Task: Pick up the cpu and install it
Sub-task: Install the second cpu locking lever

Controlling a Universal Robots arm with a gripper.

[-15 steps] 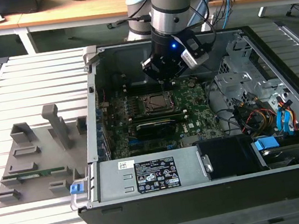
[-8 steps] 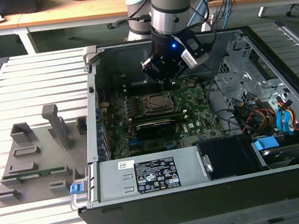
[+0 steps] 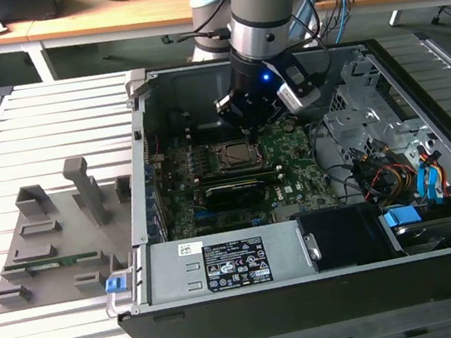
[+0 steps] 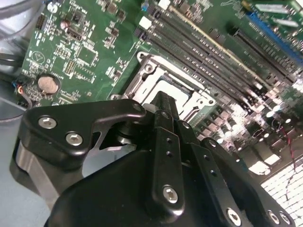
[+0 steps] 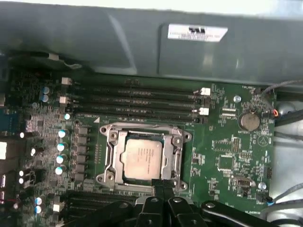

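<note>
- Fingers (image 5: 163, 191) of our gripper (image 4: 163, 106) look pressed together into one narrow black tip in both wrist views, with nothing held between them.
- We see that tip hanging just above the near edge of the socket frame (image 5: 111, 156), and whether it touches the frame we cannot tell.
- Our chip (image 5: 142, 158) lies flat inside that frame, its silvery top facing up, so it sits already in the socket rather than in our grasp.
- From the fingertips the chip lies just beyond, toward the memory slots (image 5: 137, 99), close but not directly beneath; in the second wrist view a pale corner of it (image 4: 177, 92) peeks past the tip.
- We note the chip is square, so it offers no long axis; its edges run parallel to the frame.
- Around the socket spreads the green board (image 5: 227, 161), with a coin battery (image 5: 249, 121) off to one side.
- In the exterior view our arm (image 3: 258, 13) reaches down into the open computer case (image 3: 247, 263), which rests on a slatted table (image 3: 42, 119).
- A grey holder tray (image 3: 58, 234) sits on the exterior view's left, well apart from the case.
</note>
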